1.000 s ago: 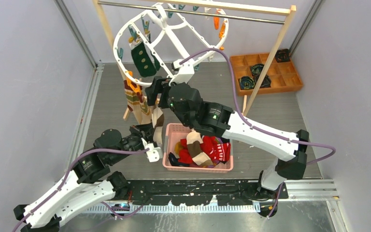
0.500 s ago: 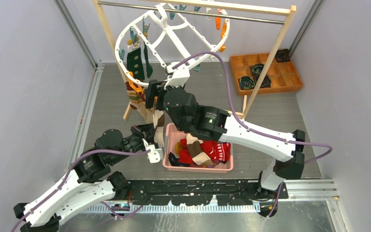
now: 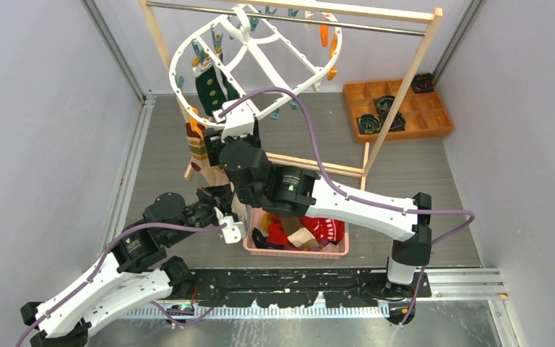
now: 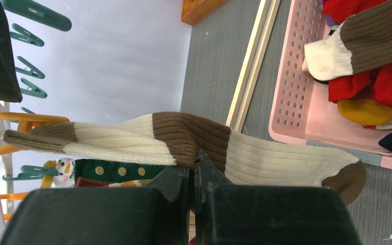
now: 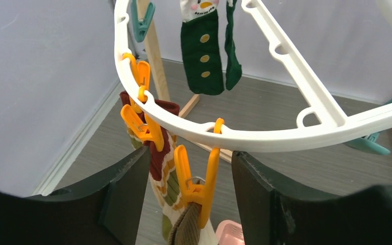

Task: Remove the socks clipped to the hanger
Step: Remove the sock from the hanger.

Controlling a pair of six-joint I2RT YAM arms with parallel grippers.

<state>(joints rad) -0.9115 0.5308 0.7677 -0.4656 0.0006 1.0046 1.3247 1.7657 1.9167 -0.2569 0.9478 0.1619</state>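
- The left gripper [image 4: 194, 159] is clamped on the brown band of a cream-and-brown ribbed sock [image 4: 132, 139]. It pulls the sock taut away from the hanger, probably so the sock comes free once unclipped.
- The sock's cuff is pinched in an orange clip [image 5: 209, 176] dangling from the white hanger [image 5: 265, 138].
- The right gripper [image 5: 190, 171] has its fingers spread to either side of that clip without touching it, apparently ready to squeeze it open.
- A green snowman sock [image 5: 201, 51] and a striped sock [image 5: 161, 176] also hang clipped.
- Loose socks lie in the pink basket [image 4: 292, 76].
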